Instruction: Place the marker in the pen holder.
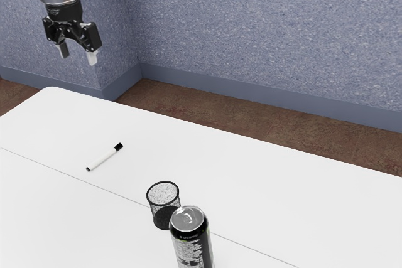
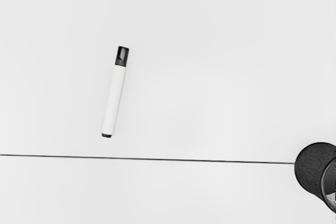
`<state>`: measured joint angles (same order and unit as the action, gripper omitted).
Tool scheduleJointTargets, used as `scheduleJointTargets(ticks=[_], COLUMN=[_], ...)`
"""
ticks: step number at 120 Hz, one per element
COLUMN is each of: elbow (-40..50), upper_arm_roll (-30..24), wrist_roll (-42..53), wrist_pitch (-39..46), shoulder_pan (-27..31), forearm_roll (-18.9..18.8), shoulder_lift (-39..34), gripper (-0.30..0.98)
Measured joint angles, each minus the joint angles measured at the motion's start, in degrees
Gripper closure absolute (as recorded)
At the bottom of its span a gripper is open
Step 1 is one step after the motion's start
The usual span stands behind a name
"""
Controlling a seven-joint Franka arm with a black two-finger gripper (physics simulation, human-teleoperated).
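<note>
High above the table, at the exterior view's upper left, my gripper hangs open, its fingers apart with nothing between them. The white marker with a black cap lies flat on the table, well below the gripper; the wrist view has the marker too. Toward the exterior view's right from it stands the pen holder, a black mesh cup, upright with its mouth up. Part of the pen holder appears at the wrist view's edge.
A black and silver can stands right beside the pen holder and overlaps it in the exterior view. The white table has a thin seam line running past the marker to the holder. A blue wall rises behind.
</note>
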<state>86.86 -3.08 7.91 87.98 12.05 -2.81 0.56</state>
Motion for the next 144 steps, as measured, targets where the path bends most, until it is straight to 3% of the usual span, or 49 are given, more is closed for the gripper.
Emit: scheduleJointTargets(ticks=[56,63,78,91,100,107,119,144], elbow=[0.5,8.0,33.1,40.2,39.7,36.4,29.8,22.6], upper_arm_roll=[0.1,0.3,4.4,5.9,6.1,6.1,6.0,6.0], wrist_roll=[-0.4,-0.6,-0.9,-1.1,-1.2,-1.1,-0.8,2.7], wrist_pitch=[0.1,2.0,12.7,22.8,28.4,31.2,33.5,36.2], shoulder_pan=[-3.1,-3.8,-6.5,-1.9,1.0,-0.1,-2.7,-1.7], forearm_roll=[0.6,0.2,-0.8,-1.2,-1.2,-1.3,-1.1,-0.4], shoulder_lift=[-0.2,-2.0,-4.6,0.0,3.7,7.2,12.8,21.2], gripper=[0.00,0.00,0.00,0.00,0.00,0.00,0.00,0.00])
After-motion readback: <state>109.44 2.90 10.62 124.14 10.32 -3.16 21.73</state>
